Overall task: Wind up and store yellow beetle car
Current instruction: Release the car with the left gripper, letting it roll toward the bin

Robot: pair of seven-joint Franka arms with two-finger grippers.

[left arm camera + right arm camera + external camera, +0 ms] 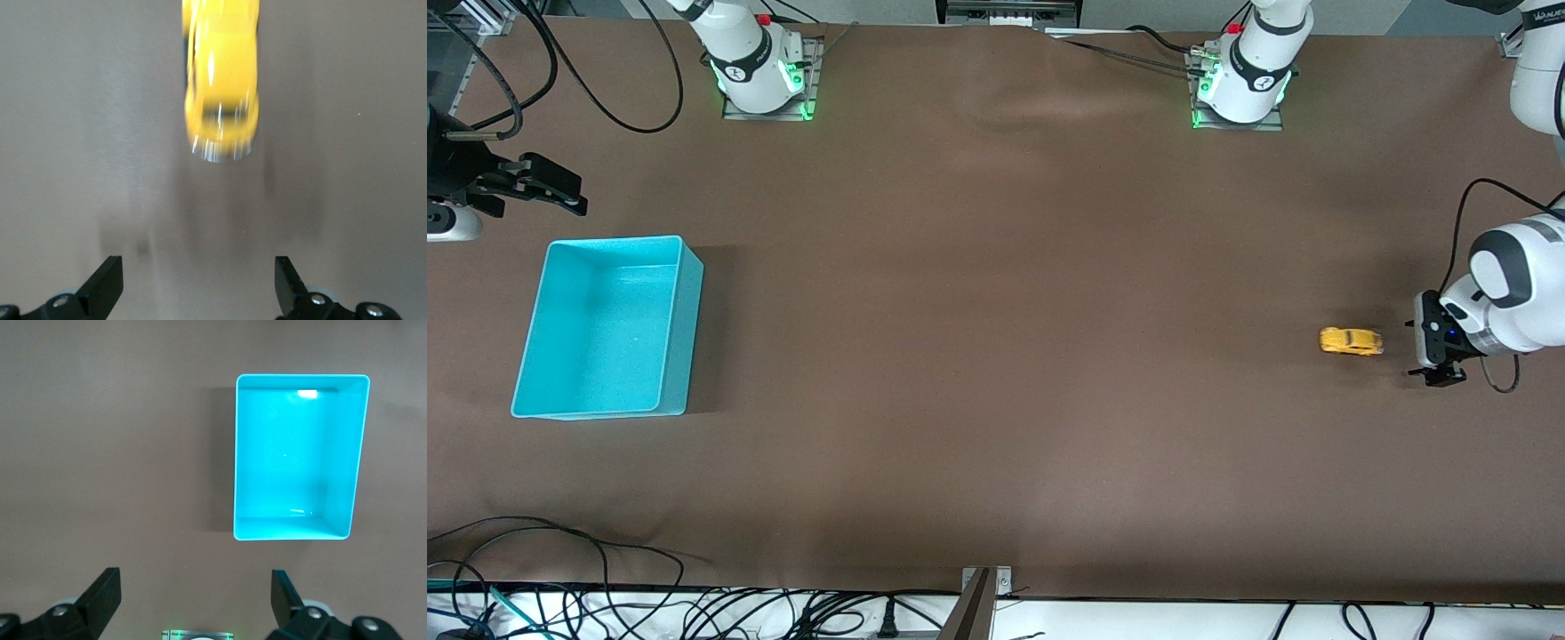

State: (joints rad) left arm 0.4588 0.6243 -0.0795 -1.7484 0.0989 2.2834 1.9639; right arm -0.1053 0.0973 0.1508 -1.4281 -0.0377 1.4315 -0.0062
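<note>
**Car on the table, both my grippers spread**

Starting at the right arm's end of the table, my right gripper (551, 188) hangs in the air with its fingers spread wide and nothing between them. It sits above the brown table (996, 356), just past the far edge of the turquoise bin (605, 324). In the right wrist view the bin (300, 457) shows as an open rectangle with bare walls and a bare floor, and my two dark fingertips (103, 593) stand well apart. This arm waits.

The bin rests flat on the table, near the right arm's end and well apart from everything else.

Toward the left arm's end, the yellow beetle car (1352, 341) stands on its wheels on the table, touching nothing. It looks smeared in both views that show it, so I cannot make out its details.

Just beside the car, closer still to the left arm's end, my left gripper (1436, 373) is low over the table. In the left wrist view its fingertips (107, 283) are spread wide with only bare table between them, and the car (220, 80) lies clear of them, out ahead of the gap.
</note>
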